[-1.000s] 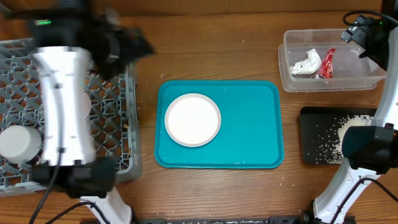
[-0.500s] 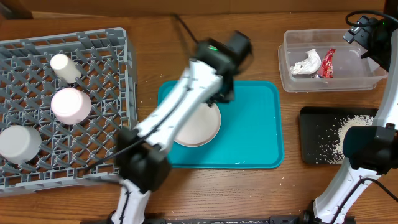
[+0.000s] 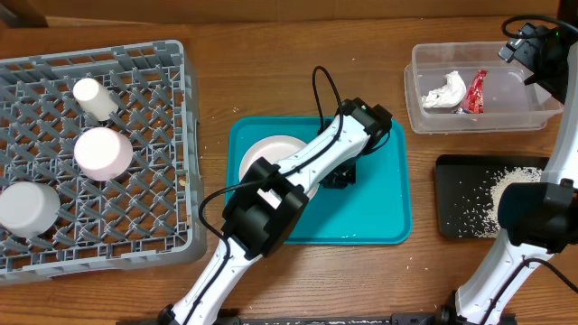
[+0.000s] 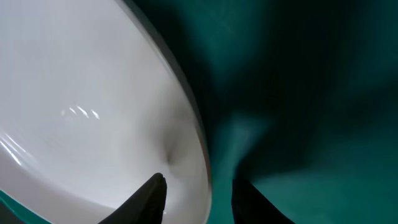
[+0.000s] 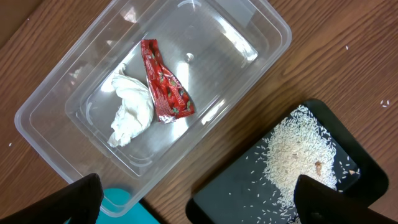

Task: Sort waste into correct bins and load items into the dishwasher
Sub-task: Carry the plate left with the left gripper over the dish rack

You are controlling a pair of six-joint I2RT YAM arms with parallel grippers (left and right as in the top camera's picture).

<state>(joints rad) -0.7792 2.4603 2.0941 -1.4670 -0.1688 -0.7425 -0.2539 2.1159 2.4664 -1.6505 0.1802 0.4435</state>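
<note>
A round white plate [image 3: 266, 161] [image 4: 93, 93] lies on the left half of the teal tray [image 3: 379, 208] [image 4: 298, 74]. My left gripper [image 3: 339, 174] [image 4: 199, 186] is down at the plate's right rim. One finger rests inside the plate and the other outside, closing on the rim. My right gripper [image 5: 199, 199] hangs wide open and empty above the clear tub [image 3: 433, 119] [image 5: 261, 25] and the black tray [image 3: 456, 217] [image 5: 236, 199]. The tub holds a crumpled napkin [image 3: 445, 92] [image 5: 130, 115] and a red wrapper [image 3: 475, 92] [image 5: 165, 84]. Rice crumbs [image 3: 506, 185] [image 5: 301, 149] lie on the black tray.
The grey dish rack [image 3: 163, 72] fills the left of the table. It holds a small white cup [image 3: 90, 92], a pale round item [image 3: 102, 152] and a white round item [image 3: 27, 208]. The left arm stretches over the teal tray's near left part.
The left arm swung from over the dish rack across to the teal tray, and its gripper came down and is closing on the plate's right rim. The right arm has not moved.
</note>
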